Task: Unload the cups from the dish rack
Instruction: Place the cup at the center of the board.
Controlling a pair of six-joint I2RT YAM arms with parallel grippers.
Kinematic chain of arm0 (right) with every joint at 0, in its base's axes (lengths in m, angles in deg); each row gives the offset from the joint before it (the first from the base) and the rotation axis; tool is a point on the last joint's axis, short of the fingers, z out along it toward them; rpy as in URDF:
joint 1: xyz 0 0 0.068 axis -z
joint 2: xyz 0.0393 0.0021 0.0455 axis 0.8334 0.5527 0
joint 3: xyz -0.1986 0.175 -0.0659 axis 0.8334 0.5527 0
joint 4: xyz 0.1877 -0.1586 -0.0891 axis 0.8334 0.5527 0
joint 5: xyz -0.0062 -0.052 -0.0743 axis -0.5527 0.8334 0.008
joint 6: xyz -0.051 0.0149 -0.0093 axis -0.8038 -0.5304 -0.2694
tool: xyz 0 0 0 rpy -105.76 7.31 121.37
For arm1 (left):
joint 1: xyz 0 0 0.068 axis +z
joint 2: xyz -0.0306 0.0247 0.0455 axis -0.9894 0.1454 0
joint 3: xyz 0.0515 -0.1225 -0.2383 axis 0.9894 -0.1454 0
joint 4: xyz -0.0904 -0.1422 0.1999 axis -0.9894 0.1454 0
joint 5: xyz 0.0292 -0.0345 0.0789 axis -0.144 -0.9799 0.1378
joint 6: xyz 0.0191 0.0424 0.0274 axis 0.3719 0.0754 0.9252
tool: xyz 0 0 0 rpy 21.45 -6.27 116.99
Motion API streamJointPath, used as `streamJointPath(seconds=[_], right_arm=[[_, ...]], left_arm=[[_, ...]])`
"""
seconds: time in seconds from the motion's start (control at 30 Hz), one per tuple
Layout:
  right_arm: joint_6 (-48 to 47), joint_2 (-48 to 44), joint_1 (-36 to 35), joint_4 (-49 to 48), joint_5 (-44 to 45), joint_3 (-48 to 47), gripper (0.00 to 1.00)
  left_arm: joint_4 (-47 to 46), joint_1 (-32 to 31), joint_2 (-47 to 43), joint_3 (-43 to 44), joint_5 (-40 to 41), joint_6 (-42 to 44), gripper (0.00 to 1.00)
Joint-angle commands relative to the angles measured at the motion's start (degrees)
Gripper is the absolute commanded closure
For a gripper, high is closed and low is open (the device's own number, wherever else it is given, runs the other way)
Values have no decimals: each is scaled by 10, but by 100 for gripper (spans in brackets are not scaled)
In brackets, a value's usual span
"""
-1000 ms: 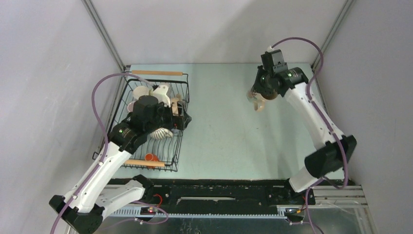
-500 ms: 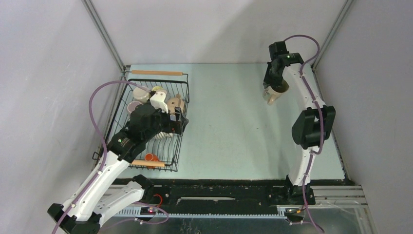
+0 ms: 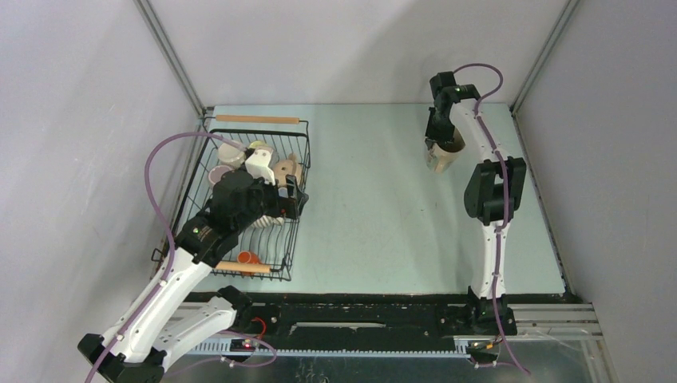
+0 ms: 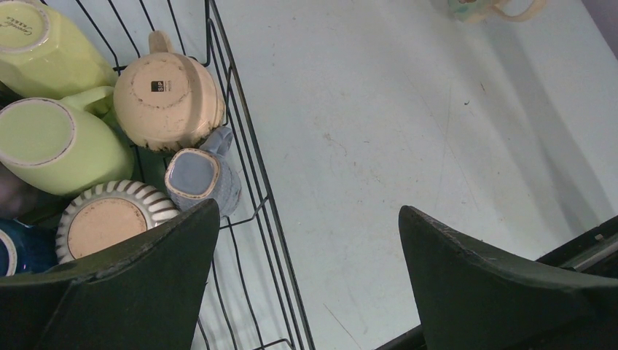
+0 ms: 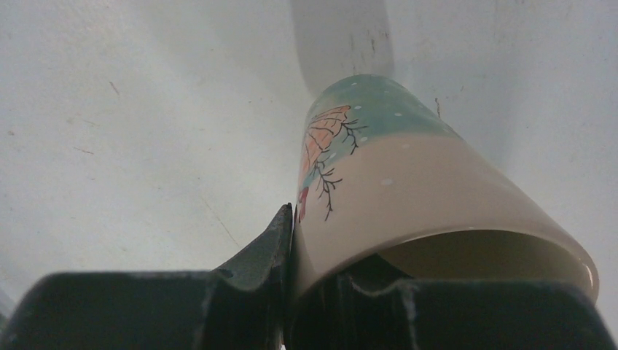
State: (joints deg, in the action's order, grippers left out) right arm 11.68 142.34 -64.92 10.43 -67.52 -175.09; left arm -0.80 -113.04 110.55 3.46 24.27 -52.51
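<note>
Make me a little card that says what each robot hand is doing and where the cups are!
Left fingers: open, empty, one over the dish rack, one over the table
Right fingers: shut on the rim of a painted mug, at the table's far right
Mug set down yet: cannot tell
Cups in rack: two yellow-green cups, tan cup, grey-blue cup, ribbed cream cup, dark blue cup
How they sit: bottoms up
</note>
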Motion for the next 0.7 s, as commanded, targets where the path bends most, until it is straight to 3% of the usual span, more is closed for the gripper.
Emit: streamJointPath(seconds=[0.0,0.37,0.67], right_arm=[[-17,-4,7,11,10,-35,100],[-17,20,4,22,18,-36,98],[-18,23,-7,24,36,-32,82]], left_arm=[[-24,-5,-2,-10,5,9,0],[-23,-5,4,-7,7,9,0],[-19,-5,8,-4,8,6,0]])
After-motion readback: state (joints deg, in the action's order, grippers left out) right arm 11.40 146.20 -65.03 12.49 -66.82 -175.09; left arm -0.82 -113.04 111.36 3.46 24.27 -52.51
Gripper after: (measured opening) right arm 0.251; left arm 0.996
